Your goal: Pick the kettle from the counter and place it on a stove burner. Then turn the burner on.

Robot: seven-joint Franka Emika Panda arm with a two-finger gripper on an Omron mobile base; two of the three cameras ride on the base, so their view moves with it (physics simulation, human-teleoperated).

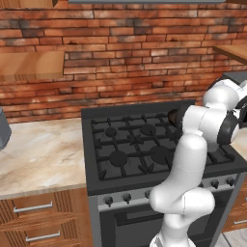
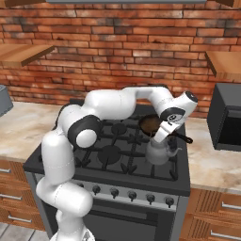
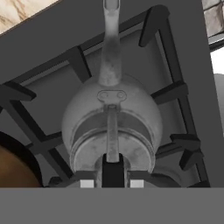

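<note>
Kettle [image 2: 159, 153] sits on the front right stove burner's grate [image 3: 173, 94], beside the frying pan [image 2: 151, 123]. Claw [image 3: 112, 181] straddles its arched handle [image 3: 112, 135], tips barely apart; whether it grips or releases, I cannot tell.

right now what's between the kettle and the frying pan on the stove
Nothing stands between them. In the right base view the kettle sits on the front right burner, and only black grate bars separate it from the frying pan behind it.
</note>
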